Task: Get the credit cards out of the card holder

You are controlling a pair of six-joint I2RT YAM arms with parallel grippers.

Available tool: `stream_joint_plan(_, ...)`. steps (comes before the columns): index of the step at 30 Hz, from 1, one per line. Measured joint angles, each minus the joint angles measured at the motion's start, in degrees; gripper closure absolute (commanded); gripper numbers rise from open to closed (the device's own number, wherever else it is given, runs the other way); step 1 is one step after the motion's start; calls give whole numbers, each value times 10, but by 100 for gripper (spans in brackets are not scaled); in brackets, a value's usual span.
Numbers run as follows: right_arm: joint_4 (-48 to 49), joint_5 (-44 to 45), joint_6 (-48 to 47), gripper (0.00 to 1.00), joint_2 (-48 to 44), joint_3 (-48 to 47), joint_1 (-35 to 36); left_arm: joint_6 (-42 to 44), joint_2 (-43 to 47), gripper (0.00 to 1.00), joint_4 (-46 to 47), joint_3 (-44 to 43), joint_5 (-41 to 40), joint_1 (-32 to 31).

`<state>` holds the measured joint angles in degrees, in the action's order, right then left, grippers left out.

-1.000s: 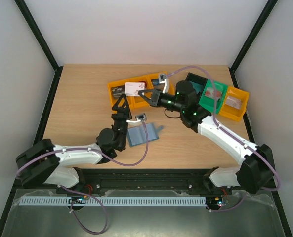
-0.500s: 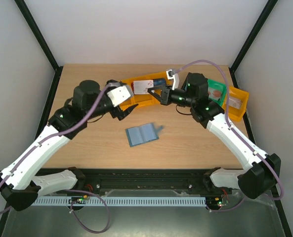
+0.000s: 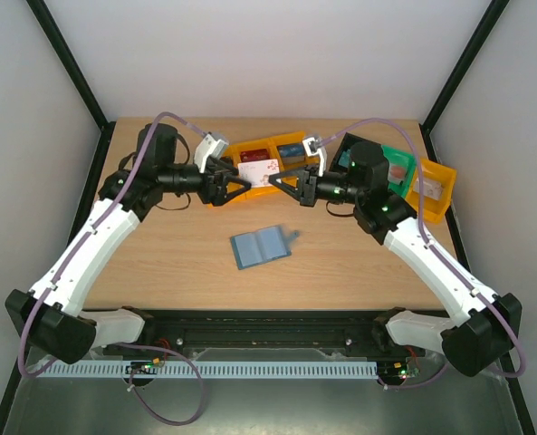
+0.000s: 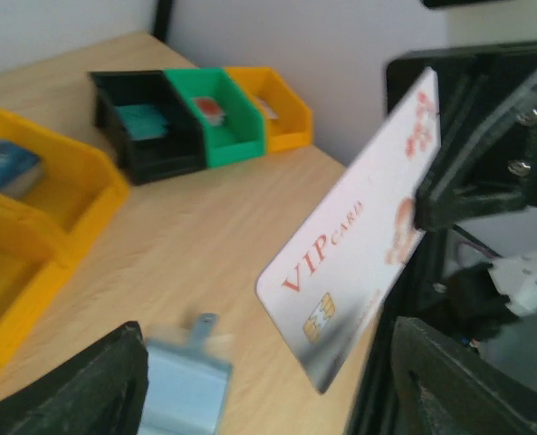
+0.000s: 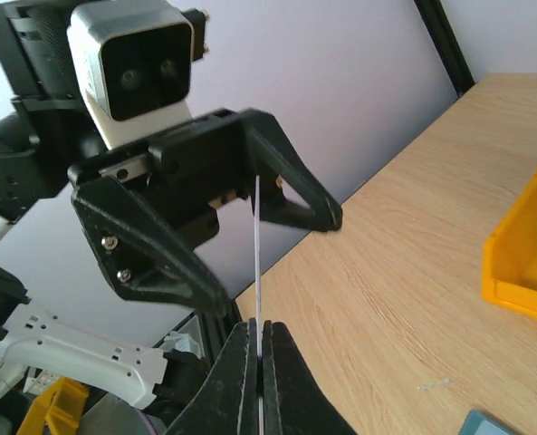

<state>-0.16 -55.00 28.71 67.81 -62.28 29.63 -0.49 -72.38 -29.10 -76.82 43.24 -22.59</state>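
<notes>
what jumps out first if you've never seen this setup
Mid-air over the table's far half, the right end effector pinches a white VIP card between the left end effector's open fingers. Nearer, the teal card holder lies open on the wood.

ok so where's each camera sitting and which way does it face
top external: above and behind the bases, looking down on the table; both arms show
left wrist: on the left arm, facing the right gripper and its white card; own open fingers at bottom
right wrist: on the right arm, facing the left gripper; own fingers shut on the card
shared: all three show the card
</notes>
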Motion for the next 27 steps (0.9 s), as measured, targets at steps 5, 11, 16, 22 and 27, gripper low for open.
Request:
stream_joint_plan(5, 17, -18, 0, 98, 1, 2, 1, -41, 3, 74, 25, 14, 82, -2)
stream_joint_plan(11, 28, -31, -1, 92, 1, 3, 1, -80, 13, 98, 56, 23, 133, -1)
stream_joint_plan(16, 1, 14, -35, 43, 1, 2, 2, -111, 17, 98, 72, 36, 155, 2)
stream_joint_plan(22, -44, 242, -156, 41, -32, 4, 14, -212, 25, 98, 115, 73, 156, 38)
stream_joint_plan(27, 38, 456, -425, 26, -113, 69, 121, -316, 26, 98, 164, 92, 163, 80)
